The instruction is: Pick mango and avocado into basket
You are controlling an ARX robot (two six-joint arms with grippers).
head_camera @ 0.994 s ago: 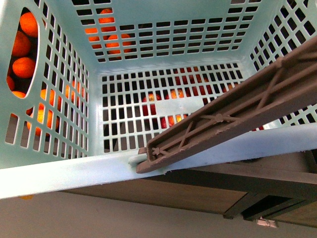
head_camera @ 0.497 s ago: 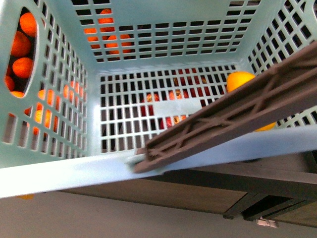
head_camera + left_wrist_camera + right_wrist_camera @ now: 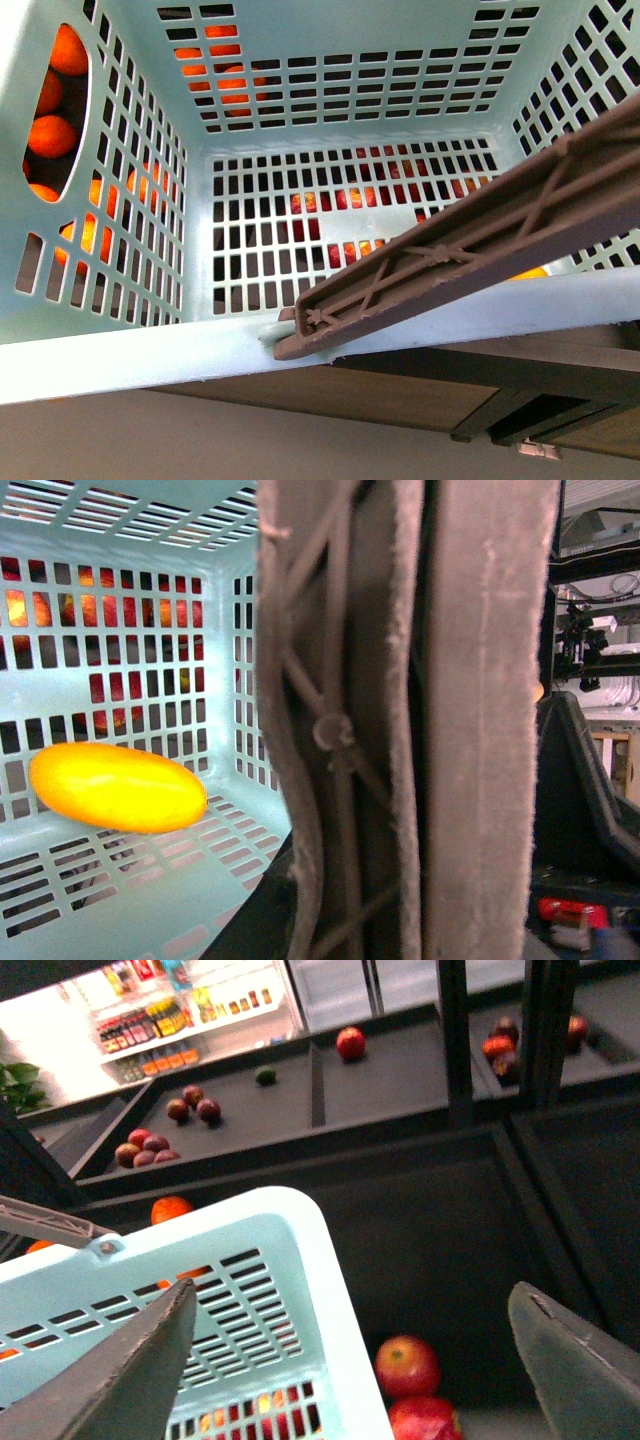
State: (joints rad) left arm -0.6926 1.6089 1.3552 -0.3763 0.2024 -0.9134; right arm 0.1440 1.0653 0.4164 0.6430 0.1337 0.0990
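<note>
The light teal basket [image 3: 150, 60] fills the front view, its brown handle [image 3: 470, 240] slanting across the right. My left gripper [image 3: 400, 910] is shut on that handle [image 3: 400, 680], which blocks most of the left wrist view. The yellow-orange mango [image 3: 118, 787] lies on the basket floor; in the front view only a sliver of the mango [image 3: 530, 272] peeks below the handle. My right gripper [image 3: 350, 1380] hangs open and empty over the basket's corner [image 3: 250, 1260]. A small dark green fruit, apparently the avocado [image 3: 265, 1076], lies in a far bin.
Oranges [image 3: 50, 135] show through the basket's left wall and red apples [image 3: 350, 198] through its floor. Red apples [image 3: 407, 1365] lie in the dark bin beside the basket. Farther bins hold dark fruits [image 3: 155, 1145] and an apple [image 3: 350, 1042]. Black posts [image 3: 455, 1040] rise nearby.
The mango came into the basket at the right half a second ago and has dropped to the floor behind the handle. The basket has shifted slightly.
</note>
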